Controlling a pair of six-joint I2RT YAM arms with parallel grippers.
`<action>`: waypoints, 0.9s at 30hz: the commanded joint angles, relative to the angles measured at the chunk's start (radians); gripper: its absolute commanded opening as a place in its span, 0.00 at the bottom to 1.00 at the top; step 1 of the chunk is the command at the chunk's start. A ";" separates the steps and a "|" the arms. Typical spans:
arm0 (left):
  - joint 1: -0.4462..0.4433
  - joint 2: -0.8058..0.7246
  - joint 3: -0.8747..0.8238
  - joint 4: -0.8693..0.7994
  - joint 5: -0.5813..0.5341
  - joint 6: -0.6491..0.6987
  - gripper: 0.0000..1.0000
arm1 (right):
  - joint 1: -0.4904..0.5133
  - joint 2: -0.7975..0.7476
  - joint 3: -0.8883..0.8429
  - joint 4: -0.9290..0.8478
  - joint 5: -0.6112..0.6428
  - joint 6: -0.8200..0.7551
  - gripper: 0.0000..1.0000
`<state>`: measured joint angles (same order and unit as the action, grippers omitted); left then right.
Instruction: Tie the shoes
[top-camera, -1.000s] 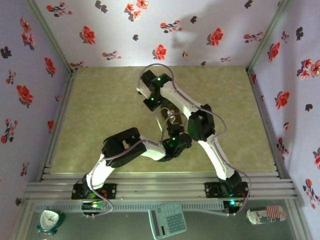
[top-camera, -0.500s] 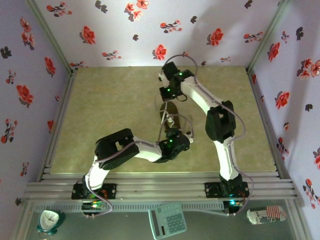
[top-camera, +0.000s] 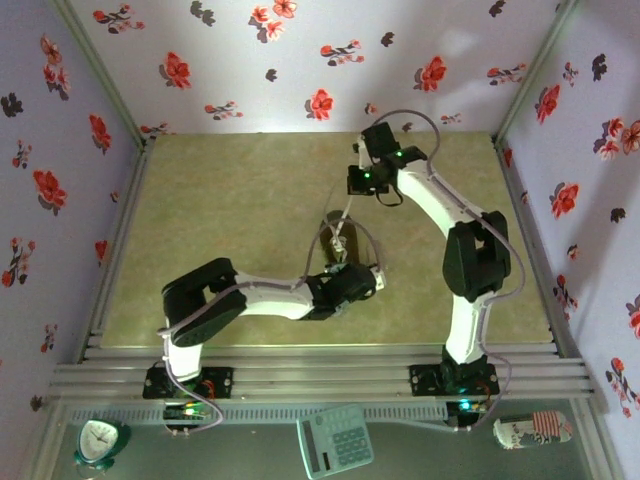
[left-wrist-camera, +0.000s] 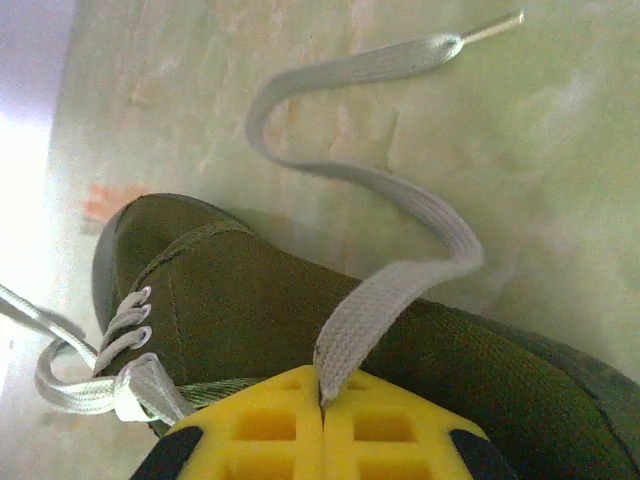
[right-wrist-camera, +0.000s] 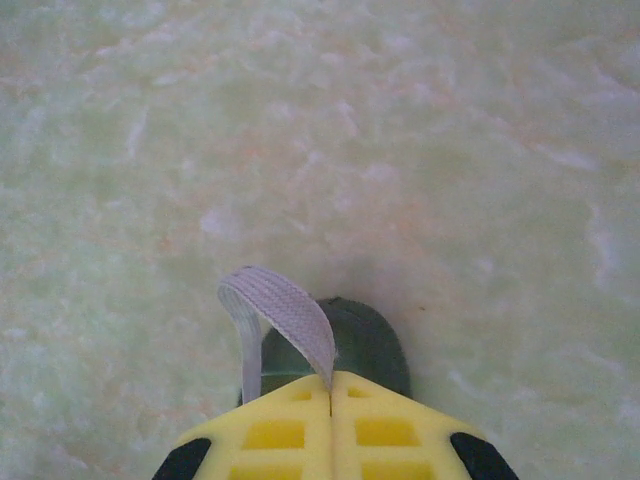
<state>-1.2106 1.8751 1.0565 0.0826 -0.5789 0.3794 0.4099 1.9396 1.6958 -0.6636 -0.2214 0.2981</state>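
Tabletop (top-camera: 220, 230) is bearing the sneaker (left-wrist-camera: 250, 300); left gripper (left-wrist-camera: 322, 402) and right gripper (right-wrist-camera: 331, 388) are pinching laces (left-wrist-camera: 375, 305) (jaws closed). Overpulling is probably risking slippage.

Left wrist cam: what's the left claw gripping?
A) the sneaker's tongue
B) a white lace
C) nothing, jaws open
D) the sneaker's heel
B: the left claw has its yellow fingers pressed together, and a white lace comes out of the seam between them and loops away over the olive-green sneaker.
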 joint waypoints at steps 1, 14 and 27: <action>0.068 -0.087 0.039 -0.109 0.214 -0.172 0.00 | -0.023 -0.049 -0.051 0.035 0.008 0.024 0.00; 0.266 -0.199 0.061 -0.187 0.576 -0.321 0.00 | -0.051 -0.185 -0.214 0.127 0.060 0.081 0.00; 0.356 -0.257 0.042 -0.172 0.657 -0.385 0.00 | -0.058 -0.342 -0.348 0.082 0.419 0.008 0.00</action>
<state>-0.8669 1.6493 1.0988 -0.0868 0.0429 0.0257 0.3580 1.6314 1.3663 -0.5541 0.0631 0.3454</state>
